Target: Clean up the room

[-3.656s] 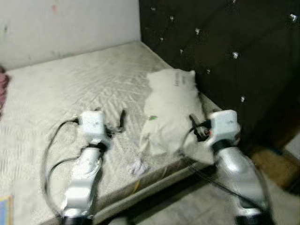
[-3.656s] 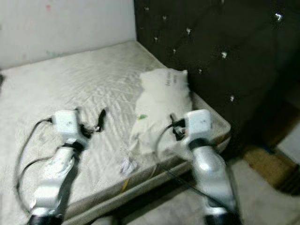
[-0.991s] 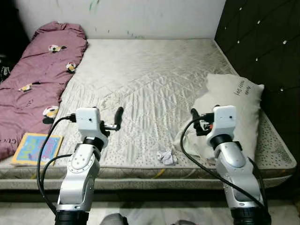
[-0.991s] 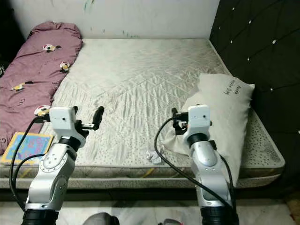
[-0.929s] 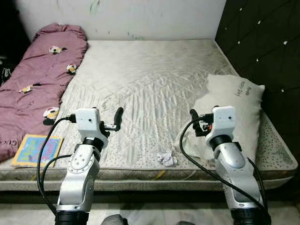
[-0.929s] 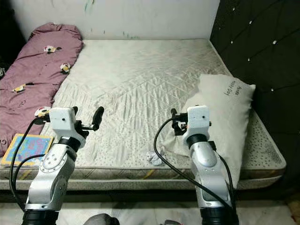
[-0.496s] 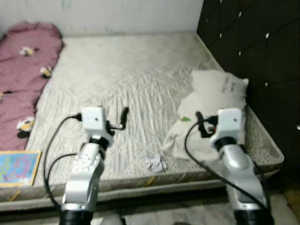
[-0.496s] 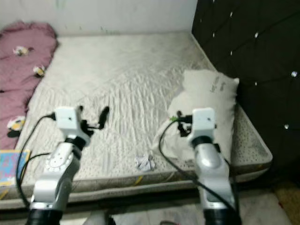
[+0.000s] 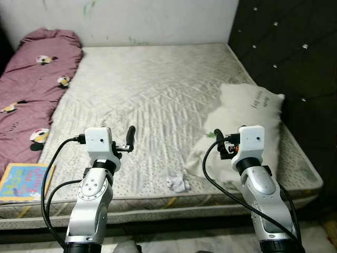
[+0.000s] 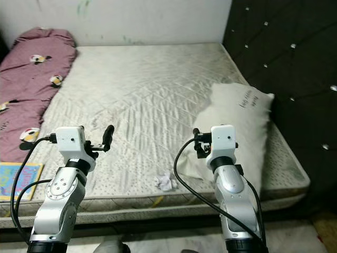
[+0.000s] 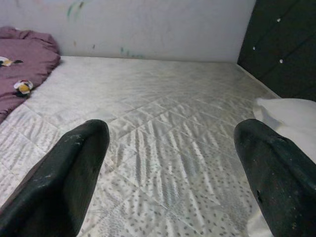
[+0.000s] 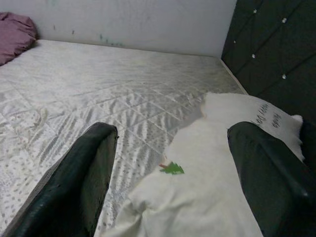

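Note:
A crumpled white paper wad lies on the bare quilted mattress near its front edge. A white pillow with a small green tree mark rests at the right, against the dark tufted headboard. A purple blanket with cartoon patches lies bunched along the left side. A colourful book sits at the front left corner. My left gripper hovers open over the front of the mattress, left of the wad. My right gripper is open too, just above the pillow's near end.
A white wall runs behind the bed. The headboard closes off the right side. A strip of pale floor shows below the mattress edge in front of me.
The camera has swung and shifted, so the bed now sits more centred. Both arms keep the same raised pose with open fingers. Nothing on the bed has moved.

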Controlling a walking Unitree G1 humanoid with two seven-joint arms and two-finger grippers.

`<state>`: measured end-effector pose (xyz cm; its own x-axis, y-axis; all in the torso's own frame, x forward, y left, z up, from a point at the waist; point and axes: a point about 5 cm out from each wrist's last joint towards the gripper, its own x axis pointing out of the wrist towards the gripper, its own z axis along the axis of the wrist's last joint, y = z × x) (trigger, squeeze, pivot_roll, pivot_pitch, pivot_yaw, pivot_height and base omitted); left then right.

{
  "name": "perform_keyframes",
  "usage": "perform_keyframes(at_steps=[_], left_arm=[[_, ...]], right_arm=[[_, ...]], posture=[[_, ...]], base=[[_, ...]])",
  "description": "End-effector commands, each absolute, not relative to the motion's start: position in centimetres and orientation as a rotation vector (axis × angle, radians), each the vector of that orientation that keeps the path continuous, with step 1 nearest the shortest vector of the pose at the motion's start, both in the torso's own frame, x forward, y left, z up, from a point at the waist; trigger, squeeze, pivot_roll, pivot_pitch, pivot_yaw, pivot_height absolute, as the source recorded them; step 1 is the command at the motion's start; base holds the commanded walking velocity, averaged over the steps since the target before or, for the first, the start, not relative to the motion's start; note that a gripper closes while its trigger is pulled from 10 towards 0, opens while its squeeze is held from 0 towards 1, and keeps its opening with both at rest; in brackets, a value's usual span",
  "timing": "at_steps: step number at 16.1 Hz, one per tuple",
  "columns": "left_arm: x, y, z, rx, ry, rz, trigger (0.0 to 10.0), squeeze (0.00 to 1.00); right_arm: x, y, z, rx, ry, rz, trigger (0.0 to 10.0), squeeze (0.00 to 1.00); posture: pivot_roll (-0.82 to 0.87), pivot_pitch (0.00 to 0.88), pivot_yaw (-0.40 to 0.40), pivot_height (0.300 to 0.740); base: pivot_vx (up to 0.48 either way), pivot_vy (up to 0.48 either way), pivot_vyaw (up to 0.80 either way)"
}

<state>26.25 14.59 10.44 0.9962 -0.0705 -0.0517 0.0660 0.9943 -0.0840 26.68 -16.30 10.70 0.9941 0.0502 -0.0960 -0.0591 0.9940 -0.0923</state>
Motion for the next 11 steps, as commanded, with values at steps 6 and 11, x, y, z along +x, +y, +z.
perform_keyframes(at_steps=[6,11], left_arm=[[26.28,14.64,10.67,-0.067,0.047,-0.056,10.0,0.00],[26.16,14.82,10.60,-0.060,0.049,-0.051,10.0,0.00]], right_arm=[[26.70,-16.60,11.02,-0.082,0.083,0.039,10.0,0.00],[26.59,-16.59,10.97,-0.076,0.088,0.045,10.0,0.00]], posture=[[-0.02,0.000,0.003,0.740],[-0.02,0.000,0.002,0.691]], base=[[0.000,0.000,0.00],[0.000,0.000,0.00]])
